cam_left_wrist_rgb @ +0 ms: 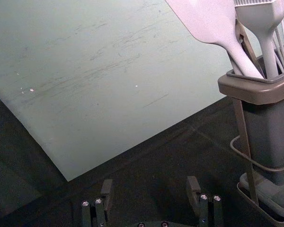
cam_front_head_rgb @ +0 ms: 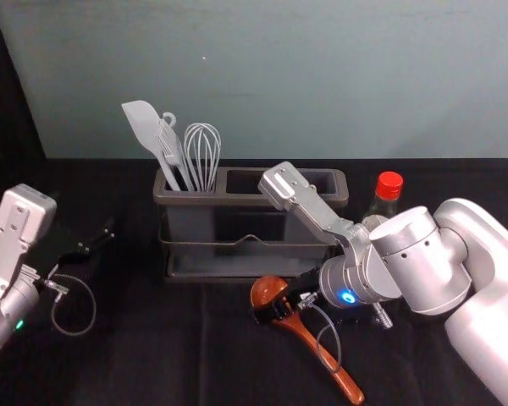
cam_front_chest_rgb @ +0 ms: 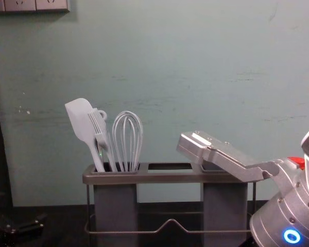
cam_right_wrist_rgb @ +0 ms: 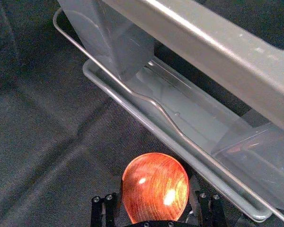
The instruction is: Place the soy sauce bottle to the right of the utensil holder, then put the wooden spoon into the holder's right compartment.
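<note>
My right gripper (cam_front_head_rgb: 281,301) is low in front of the utensil holder (cam_front_head_rgb: 252,200), at the bowl end of the wooden spoon (cam_front_head_rgb: 330,362), whose handle points toward the robot. In the right wrist view the bowl of the wooden spoon (cam_right_wrist_rgb: 155,187) lies in the gap of my right gripper (cam_right_wrist_rgb: 155,201), both fingers closing towards its sides. The soy sauce bottle (cam_front_head_rgb: 389,186), red-capped, stands right of the holder, partly behind the right arm. Off to the holder's left, my left gripper (cam_front_head_rgb: 94,240) is parked; in its wrist view the left gripper (cam_left_wrist_rgb: 150,189) is open and empty.
A grey spatula (cam_front_head_rgb: 144,125), a brush and a whisk (cam_front_head_rgb: 202,152) stand in the holder's left compartment. The holder's wire rail (cam_right_wrist_rgb: 154,103) and base tray (cam_right_wrist_rgb: 132,109) run close beside the spoon bowl. A wall (cam_front_chest_rgb: 195,77) rises behind.
</note>
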Available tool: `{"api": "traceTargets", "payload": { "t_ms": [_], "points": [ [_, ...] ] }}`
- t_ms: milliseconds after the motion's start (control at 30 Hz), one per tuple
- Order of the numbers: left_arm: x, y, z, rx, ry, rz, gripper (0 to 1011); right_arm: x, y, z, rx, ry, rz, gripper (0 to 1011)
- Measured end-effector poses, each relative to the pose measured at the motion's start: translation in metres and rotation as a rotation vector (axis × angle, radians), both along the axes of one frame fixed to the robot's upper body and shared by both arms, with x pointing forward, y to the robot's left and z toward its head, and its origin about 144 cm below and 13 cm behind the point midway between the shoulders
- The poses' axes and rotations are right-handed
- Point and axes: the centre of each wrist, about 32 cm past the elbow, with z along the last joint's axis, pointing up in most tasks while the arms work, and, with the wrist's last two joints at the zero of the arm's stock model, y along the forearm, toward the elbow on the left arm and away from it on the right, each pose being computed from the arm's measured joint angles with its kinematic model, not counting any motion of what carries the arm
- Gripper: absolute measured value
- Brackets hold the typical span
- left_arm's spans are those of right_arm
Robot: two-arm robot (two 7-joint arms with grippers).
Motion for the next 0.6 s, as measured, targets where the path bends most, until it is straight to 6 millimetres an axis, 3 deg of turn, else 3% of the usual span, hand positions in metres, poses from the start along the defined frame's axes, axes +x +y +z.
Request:
{"api": "traceTargets", "payload": {
  "t_ms": [300, 600],
  "points": [
    [0.0, 0.0, 0.0, 0.0, 0.0, 0.0, 1011, 0.0, 0.0, 0.0, 0.0, 0.0, 0.0, 836],
    [0.0, 0.0, 0.0, 0.0, 0.0, 0.0, 1012, -0.018, -0.006, 0.011, 0.062, -0.127, 0.037, 837]
  ]
}}
